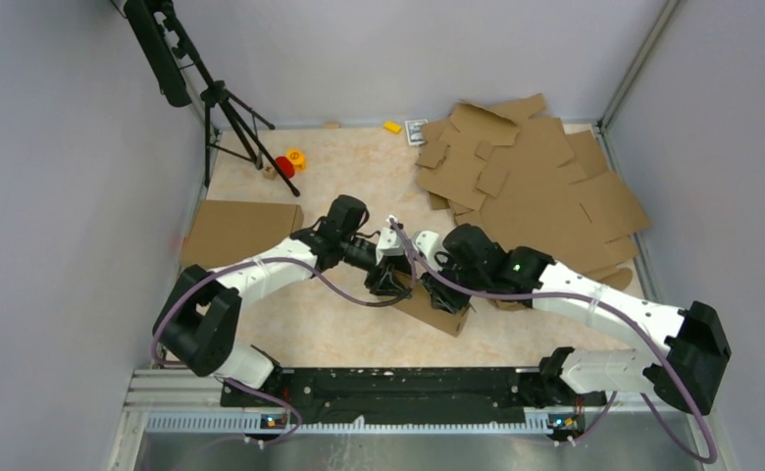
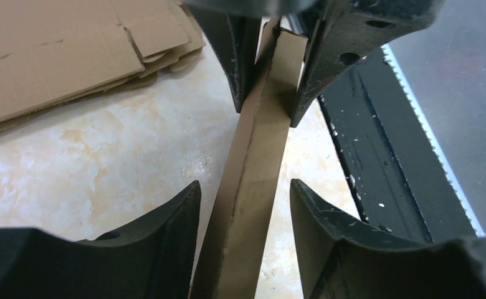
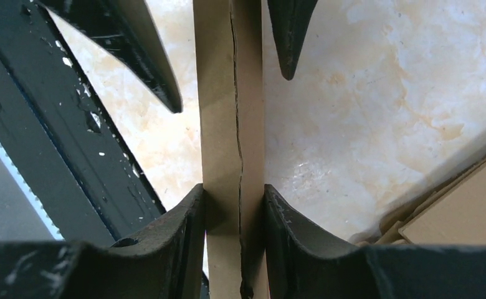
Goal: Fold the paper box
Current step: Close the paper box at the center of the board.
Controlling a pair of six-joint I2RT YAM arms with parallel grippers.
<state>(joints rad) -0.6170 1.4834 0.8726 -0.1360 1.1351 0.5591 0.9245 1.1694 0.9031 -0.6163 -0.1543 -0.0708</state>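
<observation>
Right now the right claw [image 3: 233, 190] pinches the doubled wall of the box [image 1: 447, 316], with the left claw [image 2: 245, 187] spread astride it. The box sits mid-surface [image 1: 310, 329]. The left should close squarely, keeping both layers flush.

light: bright, even overhead | shadows: soft | blur: near jaws in wrist views

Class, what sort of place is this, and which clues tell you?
Probably a robotics lab test cell: grey walls enclose the table, a tripod stands in the corner, and a pile of cardboard blanks lies near the paper box.
</observation>
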